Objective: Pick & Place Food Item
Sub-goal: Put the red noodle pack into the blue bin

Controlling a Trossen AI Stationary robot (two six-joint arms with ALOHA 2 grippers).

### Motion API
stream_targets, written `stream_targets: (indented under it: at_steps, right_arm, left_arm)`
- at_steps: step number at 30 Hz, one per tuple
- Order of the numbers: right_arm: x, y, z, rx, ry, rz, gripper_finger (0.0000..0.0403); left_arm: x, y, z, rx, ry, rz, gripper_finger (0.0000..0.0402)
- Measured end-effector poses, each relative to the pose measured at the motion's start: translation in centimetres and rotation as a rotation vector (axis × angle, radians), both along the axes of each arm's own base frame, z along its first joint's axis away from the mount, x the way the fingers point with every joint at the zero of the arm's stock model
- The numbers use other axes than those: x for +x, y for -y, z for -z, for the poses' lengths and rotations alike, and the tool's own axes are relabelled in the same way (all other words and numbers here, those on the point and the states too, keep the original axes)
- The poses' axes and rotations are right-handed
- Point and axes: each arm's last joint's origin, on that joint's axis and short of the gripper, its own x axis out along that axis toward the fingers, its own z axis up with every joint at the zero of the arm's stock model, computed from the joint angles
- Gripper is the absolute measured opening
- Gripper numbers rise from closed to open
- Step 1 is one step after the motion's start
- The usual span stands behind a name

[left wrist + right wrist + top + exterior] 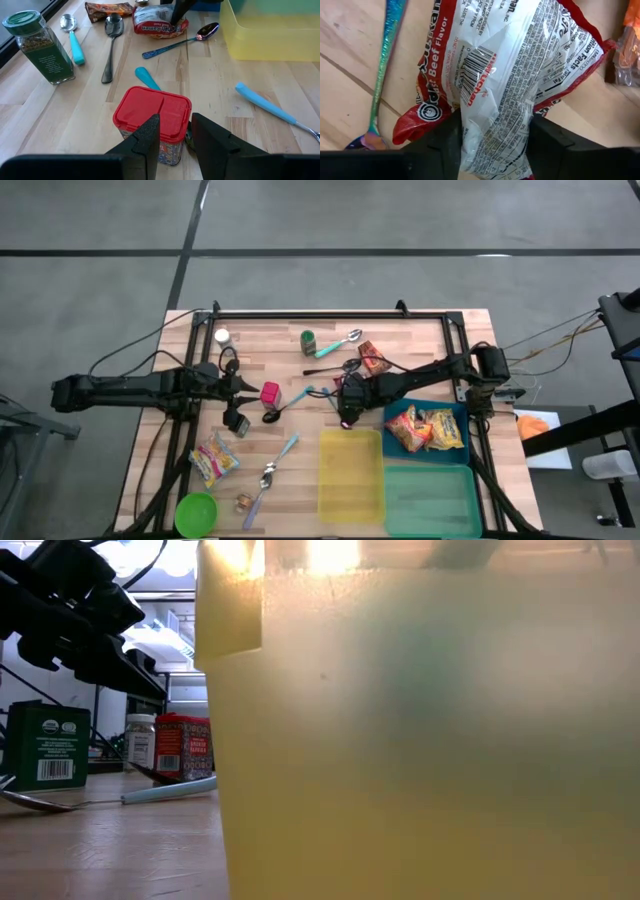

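A red-and-white ramen packet (pixel 485 65) lies on the wooden table, its white back with the barcode turned up. My right gripper (pixel 492 131) stands over it near the table's middle (pixel 348 402) and is closing on it. The left wrist view shows the same packet (pixel 152 26) under a dark finger. My left gripper (pixel 176 132) waits at the left (pixel 243 392), open by a narrow gap. It stands just short of a red-lidded jar (pixel 152 120). My right gripper is about to pinch the crinkled white back of the ramen packet (pixel 495 112) between its two fingers. They come from above and point steeply down. The film bunches up between the fingers (pixel 547 142). The packet's red edge (pixel 415 125) still lies on the table.
A yellow bin (pixel 350 475), a blue bin (pixel 455 412) holding snack packets and a green bin (pixel 430 500) stand at the near right. A green spice jar (pixel 42 50), several spoons (pixel 112 45), another packet (pixel 372 360), a snack bag (pixel 213 458) and a green bowl (pixel 196 512) lie around.
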Motion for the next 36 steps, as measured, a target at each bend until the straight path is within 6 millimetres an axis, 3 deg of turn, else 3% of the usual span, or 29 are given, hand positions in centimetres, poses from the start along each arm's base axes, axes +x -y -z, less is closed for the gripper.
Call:
stream_targets:
  at_steps: [13,27,36]
  right_arm:
    - [0.0,0.3,0.0,-0.011,-0.005,-0.006,0.0095]
    - [0.0,0.3,-0.2,-0.013,-0.005,-0.018,0.0089]
    - [0.0,0.3,-4.4,-0.036,0.043,-0.1,0.0088]
  left_arm:
    - [0.0,0.0,0.0,0.0,0.0,0.0,0.0115]
    - [0.0,0.0,0.0,-0.001,0.0,0.0,0.0115]
    - [0.0,0.0,0.0,-0.002,-0.002,-0.001,0.0115]
